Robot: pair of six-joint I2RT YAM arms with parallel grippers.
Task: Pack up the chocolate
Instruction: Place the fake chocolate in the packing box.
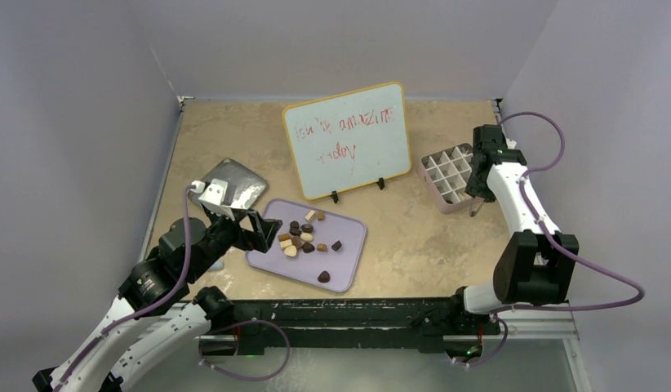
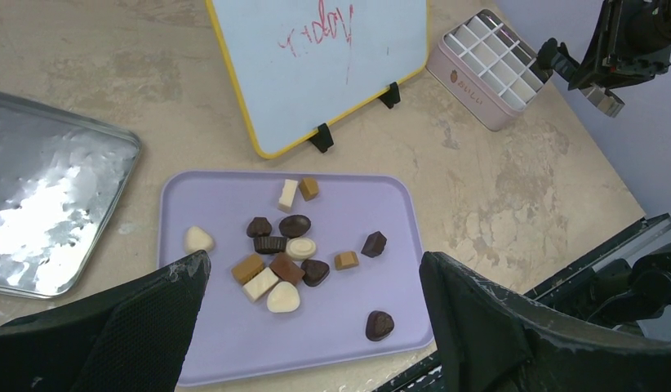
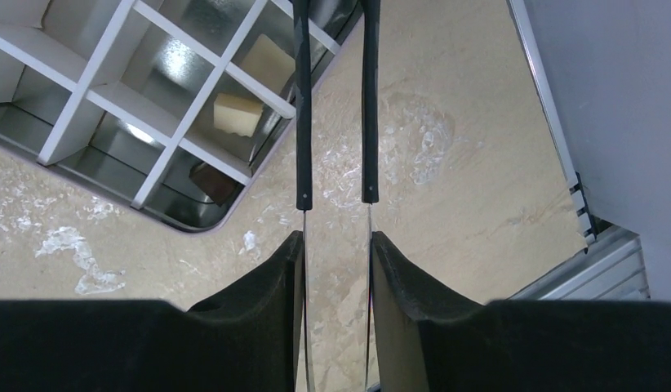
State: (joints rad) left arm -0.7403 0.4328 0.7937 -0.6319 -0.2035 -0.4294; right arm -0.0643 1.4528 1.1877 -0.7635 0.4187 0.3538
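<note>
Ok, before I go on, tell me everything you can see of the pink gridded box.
The pink gridded box is pale pink with rounded corners, a small mark on its side, white dividers forming square cells, and a shiny metal floor. It sits flat on the table, right of the whiteboard. Cells near one corner hold two cream pieces and a dark piece. The right gripper hangs beside that corner, clamping a two-pronged tool that crosses the rim; contact unclear.
</note>
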